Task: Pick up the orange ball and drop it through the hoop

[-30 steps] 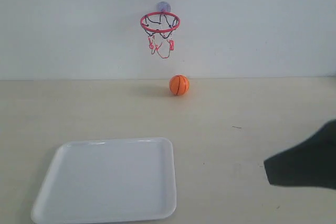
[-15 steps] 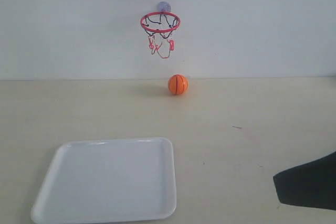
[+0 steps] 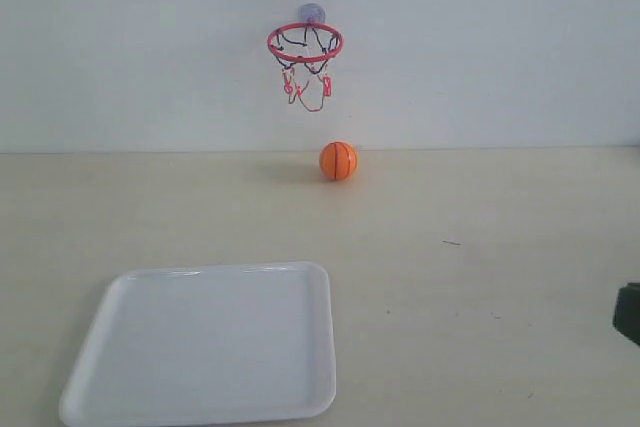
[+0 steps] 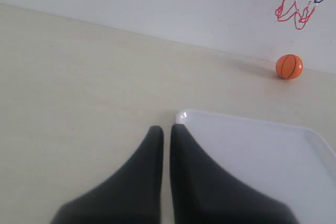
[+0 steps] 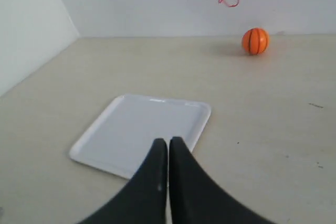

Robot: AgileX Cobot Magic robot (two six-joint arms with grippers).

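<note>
While the netted hoop (image 3: 305,59) hangs, the round orange ball (image 3: 338,161) rests.

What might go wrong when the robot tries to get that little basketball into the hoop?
The orange ball lies loose on the table by the wall, so a nudge may send it rolling. The left tool and right tool are both shut and far off; one must open before grasping. The hoop is small and sits close against the wall, so an off-centre drop may hit the rim and bounce out.

white tray (image 3: 200,347) on beige table (image 3: 480,227), white wall (image 3: 500,47)
</note>
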